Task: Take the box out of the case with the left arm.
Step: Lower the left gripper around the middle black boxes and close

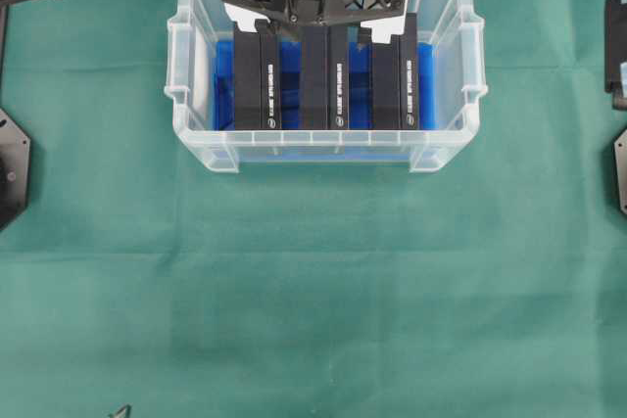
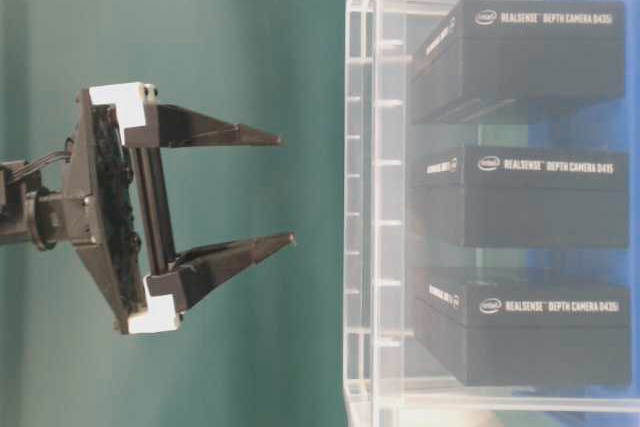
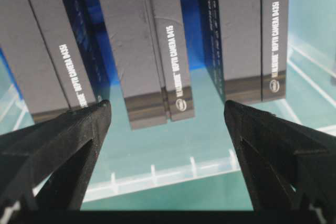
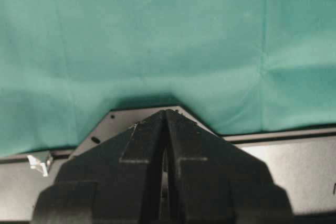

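While the left arm's fingers [image 3: 79,129] gape wide above the case [image 1: 196,7], they hold nothing.

1. One clear plastic case [image 1: 196,66], upper middle of the overhead view, blue-lined at the bottom.
2. Three black boxes inside the case, side by side: left box [image 1: 257,80], middle box [image 1: 324,80], right box [image 1: 394,80].
3. Three white "RealSense Depth Camera" labels, one per box, stacked top to bottom in the table-level view.
4. Two robot grippers: left gripper [image 2: 284,187], right gripper [image 4: 165,113].
5. One green cloth [image 1: 313,291] across the table.
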### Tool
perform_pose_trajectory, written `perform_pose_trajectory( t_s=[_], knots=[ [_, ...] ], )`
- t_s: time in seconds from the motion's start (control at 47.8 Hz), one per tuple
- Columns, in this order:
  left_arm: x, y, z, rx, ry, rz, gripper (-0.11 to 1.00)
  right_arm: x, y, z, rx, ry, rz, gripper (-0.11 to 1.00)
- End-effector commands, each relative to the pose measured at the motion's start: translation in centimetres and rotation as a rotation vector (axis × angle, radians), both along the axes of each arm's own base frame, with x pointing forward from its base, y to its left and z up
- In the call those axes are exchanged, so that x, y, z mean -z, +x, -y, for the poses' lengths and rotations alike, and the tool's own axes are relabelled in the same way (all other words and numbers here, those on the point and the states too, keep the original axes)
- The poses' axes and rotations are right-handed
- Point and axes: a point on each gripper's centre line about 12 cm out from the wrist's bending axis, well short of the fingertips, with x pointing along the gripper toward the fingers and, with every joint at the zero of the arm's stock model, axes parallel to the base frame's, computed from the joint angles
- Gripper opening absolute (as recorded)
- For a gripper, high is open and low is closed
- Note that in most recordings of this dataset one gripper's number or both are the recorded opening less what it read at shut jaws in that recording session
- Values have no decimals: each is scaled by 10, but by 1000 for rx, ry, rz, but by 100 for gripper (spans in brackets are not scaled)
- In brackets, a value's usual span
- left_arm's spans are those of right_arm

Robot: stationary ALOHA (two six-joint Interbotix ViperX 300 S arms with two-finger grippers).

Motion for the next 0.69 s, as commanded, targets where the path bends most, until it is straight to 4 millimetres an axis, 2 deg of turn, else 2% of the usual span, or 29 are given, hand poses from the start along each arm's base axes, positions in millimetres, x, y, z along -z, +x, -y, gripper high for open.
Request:
perform_pose_trajectory(
  t_s=[0.0,0.523,0.669],
  knots=[
    [-7,-2,-2,-6,7,28,87,-8,1,0,2,-1,29,1],
    [42,-2,-2,-6,4,12,87,-8,1,0,0,-2,29,1],
    [51,-3,-2,-5,2,4,87,-8,1,0,2,-1,29,1]
  ],
)
